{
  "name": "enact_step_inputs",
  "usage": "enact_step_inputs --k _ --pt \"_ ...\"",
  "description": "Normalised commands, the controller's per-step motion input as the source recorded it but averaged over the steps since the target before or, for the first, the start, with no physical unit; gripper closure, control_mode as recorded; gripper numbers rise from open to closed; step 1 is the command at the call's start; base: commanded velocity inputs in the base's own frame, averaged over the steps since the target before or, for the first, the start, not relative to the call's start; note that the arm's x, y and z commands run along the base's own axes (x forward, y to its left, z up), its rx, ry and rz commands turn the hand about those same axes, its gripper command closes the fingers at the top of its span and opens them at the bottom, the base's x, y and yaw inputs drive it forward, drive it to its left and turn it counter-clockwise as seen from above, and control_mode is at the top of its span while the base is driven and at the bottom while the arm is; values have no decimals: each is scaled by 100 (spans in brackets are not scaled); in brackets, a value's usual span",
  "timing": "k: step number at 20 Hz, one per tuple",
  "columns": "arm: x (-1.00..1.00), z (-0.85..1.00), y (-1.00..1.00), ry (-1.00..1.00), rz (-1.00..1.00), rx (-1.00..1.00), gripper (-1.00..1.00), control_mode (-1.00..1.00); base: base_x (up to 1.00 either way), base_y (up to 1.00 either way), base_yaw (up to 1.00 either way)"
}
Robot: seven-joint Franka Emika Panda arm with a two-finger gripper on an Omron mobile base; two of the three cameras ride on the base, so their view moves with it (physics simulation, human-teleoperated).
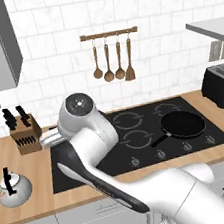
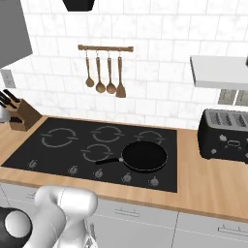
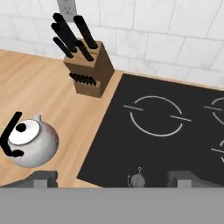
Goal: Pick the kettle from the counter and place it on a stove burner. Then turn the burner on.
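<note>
The kettle [image 3: 33, 142] stands upright on the counter [image 3: 43, 96], silvery-white with a black handle and lid knob; the left base view has the kettle [image 1: 13, 188] near the front left edge. My gripper [image 3: 113, 179] is open and empty, hovering over the cooktop's front left corner with its fingertips [image 3: 43, 178] wide apart. The kettle lies left of the left fingertip, apart from it. The large stove burner [image 3: 156, 115] is a broken grey circle on the black glass; it also shows in the right base view as the stove burner [image 2: 60, 137] at far left.
A knife block [image 3: 87, 65] stands behind the kettle by the wall. A black frying pan [image 2: 144, 156] covers the front right ring. Knobs [image 2: 72, 169] line the cooktop's front edge. A toaster [image 2: 226, 133] sits at right, and utensils [image 1: 111, 58] hang on the wall.
</note>
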Motion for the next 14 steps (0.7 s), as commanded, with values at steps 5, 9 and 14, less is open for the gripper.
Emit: enact_step_inputs --k 5,9,14 --pt "-2 -19 100 8 22 -15 -100 -100 0 0 0" --pt "0 -12 89 9 18 -14 -100 -100 0 0 0" --pt "-2 -16 89 3 19 -2 -100 -100 0 0 0"
